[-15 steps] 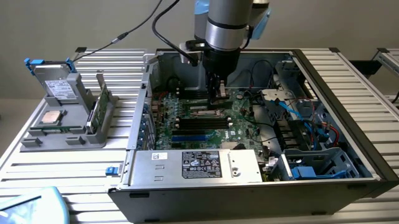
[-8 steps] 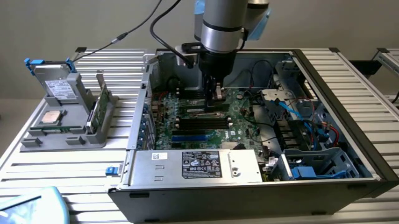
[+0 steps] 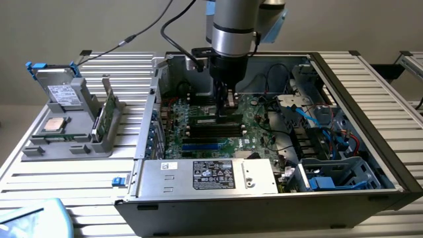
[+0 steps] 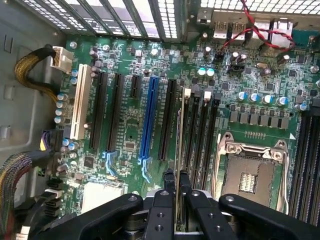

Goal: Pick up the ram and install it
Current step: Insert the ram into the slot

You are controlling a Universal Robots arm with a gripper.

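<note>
One slatted metal table (image 3: 79, 173) carries everything in front of you. On it lies the open computer case (image 3: 370, 99), with the grey power supply (image 3: 211, 176) along its near edge in the exterior view. Your arm (image 3: 235, 25) comes straight down into the case from above. Beneath it, the green motherboard (image 4: 125, 130) covers the case floor.

Outside the case, on the exterior view's left, stands a grey holder (image 3: 59, 146). A wider green card (image 3: 106, 111) stands upright in it and a square silver processor chip (image 3: 54, 126) lies flat.

On the board, the metal-framed processor socket (image 4: 250, 170) sits beside a row of black memory slots (image 4: 202, 135). A blue slot (image 4: 149, 120) runs parallel further over.

Your gripper (image 4: 176, 176) hangs low over those memory slots with its fingers (image 4: 167, 182) pressed together on the ram (image 4: 180, 135), pinching the stick by its upper edge. The ram stands on edge, lined up along the end of the row on the blue slot's side. You cannot tell from either view whether its lower edge is seated in a slot or just above it.
</note>
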